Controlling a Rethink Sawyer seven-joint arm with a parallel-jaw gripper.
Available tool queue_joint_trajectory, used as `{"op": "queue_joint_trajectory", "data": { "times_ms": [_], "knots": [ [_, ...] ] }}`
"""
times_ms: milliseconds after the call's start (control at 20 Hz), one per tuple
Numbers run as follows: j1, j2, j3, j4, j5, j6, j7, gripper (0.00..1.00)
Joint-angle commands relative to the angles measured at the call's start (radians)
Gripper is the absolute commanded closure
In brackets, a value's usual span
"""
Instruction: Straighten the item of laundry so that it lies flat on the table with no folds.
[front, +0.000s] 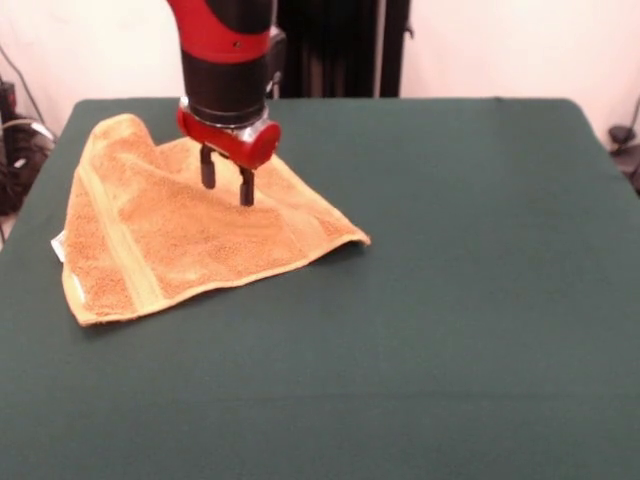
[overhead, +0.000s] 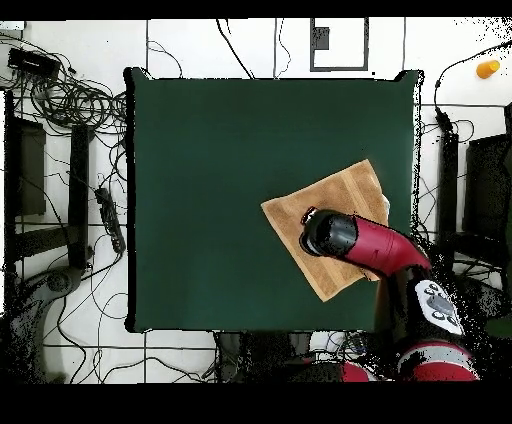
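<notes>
The end effector (front: 227, 185) hangs just above the middle of the towel (front: 180, 235), its two short dark fingers (front: 246, 187) pointing down with a small gap between them and nothing held; whether the tips touch the cloth cannot be told from the front view. Above them sits a red collar and the black and red arm (front: 225, 55), which in the overhead view covers part of the towel (overhead: 335, 205). The golden-orange towel lies on the dark green table (front: 450, 300), near one corner of it in the overhead view, close to the side edge. It is not flat: the corner at the upper left of the front view stands up in a rounded hump, and the edge at the right lifts slightly off the table. A paler woven band (front: 120, 240) runs along its left side, and a small white tag (front: 58, 245) shows at its left edge.
</notes>
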Motion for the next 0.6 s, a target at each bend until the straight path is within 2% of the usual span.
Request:
{"op": "queue_joint_trajectory", "data": {
  "times_ms": [50,350,600],
  "knots": [
    [0.005,-0.037,0.178,-0.165,0.059,0.195,-0.024,0.00],
    [0.008,-0.020,0.192,-0.265,0.029,0.235,-0.045,0.00],
    [-0.023,0.111,0.253,-0.398,0.007,0.207,-0.107,0.00]
  ]
}}
